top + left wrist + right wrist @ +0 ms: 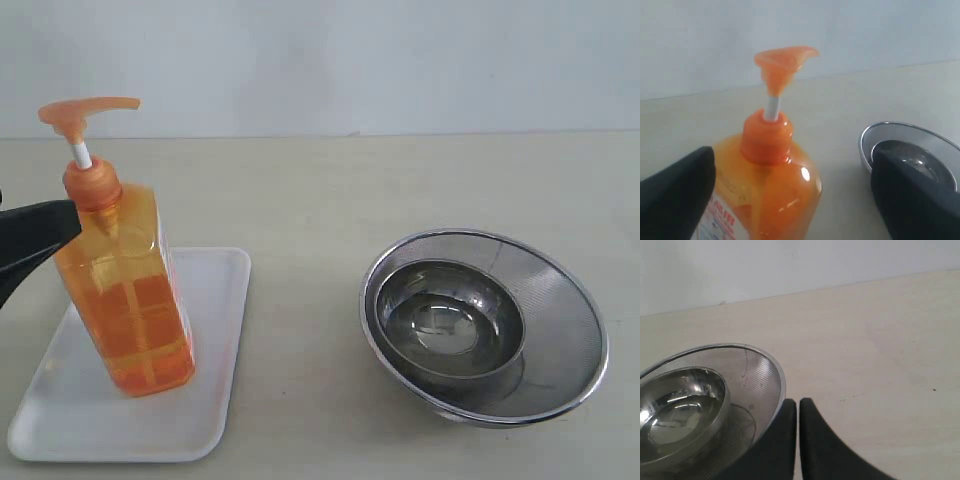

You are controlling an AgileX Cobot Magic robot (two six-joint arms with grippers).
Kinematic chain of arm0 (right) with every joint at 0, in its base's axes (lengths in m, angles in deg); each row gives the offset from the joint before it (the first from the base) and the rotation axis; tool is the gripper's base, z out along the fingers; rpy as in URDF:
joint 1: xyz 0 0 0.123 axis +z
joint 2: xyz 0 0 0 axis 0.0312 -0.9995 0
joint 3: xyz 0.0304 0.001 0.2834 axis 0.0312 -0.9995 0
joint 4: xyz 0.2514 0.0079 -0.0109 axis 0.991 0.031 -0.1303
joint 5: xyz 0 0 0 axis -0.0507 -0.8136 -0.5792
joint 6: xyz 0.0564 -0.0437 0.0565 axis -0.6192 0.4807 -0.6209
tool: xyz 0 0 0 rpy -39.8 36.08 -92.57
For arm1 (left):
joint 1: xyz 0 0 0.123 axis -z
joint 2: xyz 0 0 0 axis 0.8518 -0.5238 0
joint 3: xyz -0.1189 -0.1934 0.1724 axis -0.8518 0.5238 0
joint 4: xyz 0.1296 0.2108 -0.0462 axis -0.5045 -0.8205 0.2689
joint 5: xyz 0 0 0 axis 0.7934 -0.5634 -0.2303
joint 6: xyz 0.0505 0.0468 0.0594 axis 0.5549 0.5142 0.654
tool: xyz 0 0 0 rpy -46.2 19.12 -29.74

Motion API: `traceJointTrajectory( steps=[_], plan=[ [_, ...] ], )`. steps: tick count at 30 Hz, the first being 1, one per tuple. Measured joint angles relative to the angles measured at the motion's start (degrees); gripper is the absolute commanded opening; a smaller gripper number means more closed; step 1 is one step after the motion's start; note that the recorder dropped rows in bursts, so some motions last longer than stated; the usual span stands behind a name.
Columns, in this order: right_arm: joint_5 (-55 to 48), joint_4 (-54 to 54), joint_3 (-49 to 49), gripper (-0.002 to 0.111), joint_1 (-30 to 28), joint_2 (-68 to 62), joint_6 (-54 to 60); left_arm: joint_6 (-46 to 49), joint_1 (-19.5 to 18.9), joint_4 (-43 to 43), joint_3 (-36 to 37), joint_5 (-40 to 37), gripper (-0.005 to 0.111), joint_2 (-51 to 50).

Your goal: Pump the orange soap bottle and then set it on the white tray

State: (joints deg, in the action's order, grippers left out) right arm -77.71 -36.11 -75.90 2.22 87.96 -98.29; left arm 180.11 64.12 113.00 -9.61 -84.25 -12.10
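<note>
The orange soap bottle (130, 300) stands on the white tray (215, 400) at the left of the table, pump head (88, 112) raised on its white stem. My left gripper (792, 165) is open just short of the bottle's shoulder. One black finger (677, 195) is near the labelled side and the other finger (915, 195) stands well clear of the bottle. In the exterior view only one dark finger (35, 238) shows, at the bottle's left. My right gripper (798, 402) is shut and empty, well above the table beside the bowl's rim; the exterior view does not show it.
A round steel mesh bowl (560, 300) with a smaller steel bowl (450, 320) inside sits on the right half of the table; it also shows as the bowl rim (890, 127) and mesh wall (755, 375). A pale wall runs behind the table.
</note>
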Motion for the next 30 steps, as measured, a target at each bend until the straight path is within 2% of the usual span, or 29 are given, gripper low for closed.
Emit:
traceJointTrajectory(
  steps=[16, 22, 30],
  plan=[
    [0.0, 0.0, 0.0, 0.0, 0.0, 0.0, 0.0, 3.07, 0.0, 0.35, -6.64, -0.3, 0.079, -14.33],
    [0.0, 0.0, 0.0, 0.0, 0.0, 0.0, 0.0, 3.53, 0.0, 0.35, -7.85, -0.74, 0.079, -16.57],
    [0.0, 0.0, 0.0, 0.0, 0.0, 0.0, 0.0, 3.53, 0.0, 0.43, -9.82, -1.77, 0.065, -18.68]
  ],
)
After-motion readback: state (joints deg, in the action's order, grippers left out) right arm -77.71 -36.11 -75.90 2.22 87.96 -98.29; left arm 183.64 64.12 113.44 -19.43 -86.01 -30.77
